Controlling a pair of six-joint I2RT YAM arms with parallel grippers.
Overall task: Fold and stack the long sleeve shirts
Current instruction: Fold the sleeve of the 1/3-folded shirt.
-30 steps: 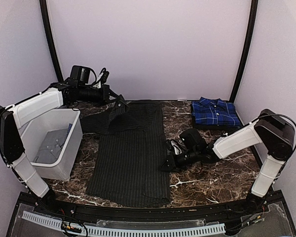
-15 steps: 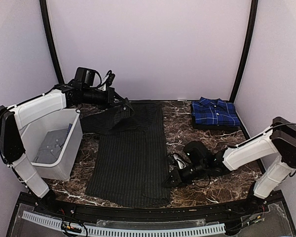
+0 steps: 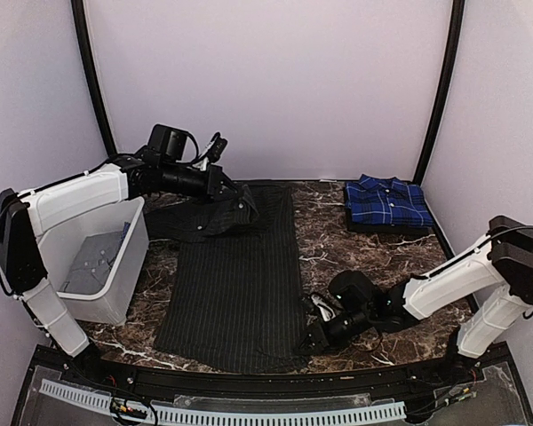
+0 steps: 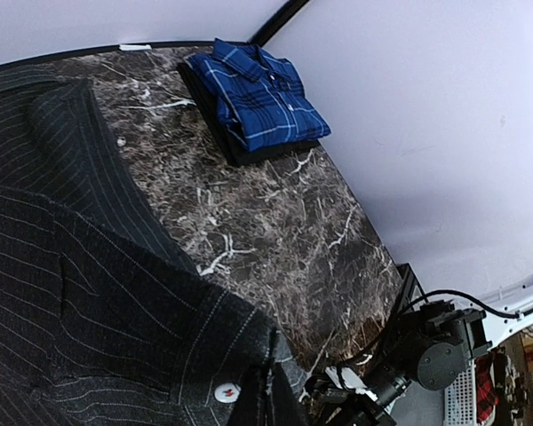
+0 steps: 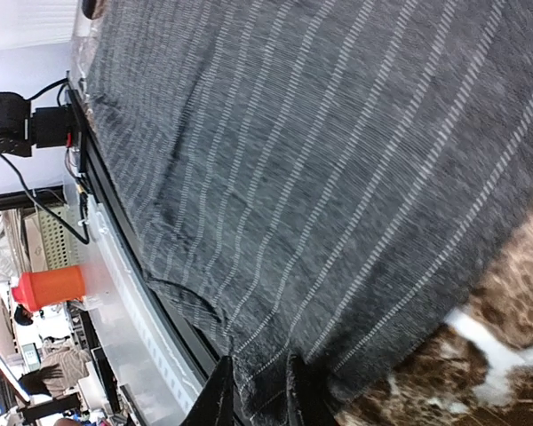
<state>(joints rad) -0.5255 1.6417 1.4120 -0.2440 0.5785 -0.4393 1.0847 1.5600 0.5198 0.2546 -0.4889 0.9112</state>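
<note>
Right claw (image 3: 316, 335): fingers (image 5: 211, 404) narrow, pinching the near hem of the black pinstriped shirt (image 3: 235, 284) at the shirt's 5 o'clock corner. The right wrist view shows striped cloth running between the two fingers.

Left claw (image 3: 241, 199): closed on a bunched, raised fold of the same shirt at its 12 o'clock end.

Shirt body: lies flat along the middle of the marble table (image 3: 373, 257), long axis from 12 to 6 o'clock. One sleeve trails toward 10 o'clock.

Plaid shirt (image 3: 386, 202): folded, at the table's 1 o'clock corner, well apart from both claws.

White bin (image 3: 129, 275): at 9 o'clock, just beside the black shirt's left edge.
</note>
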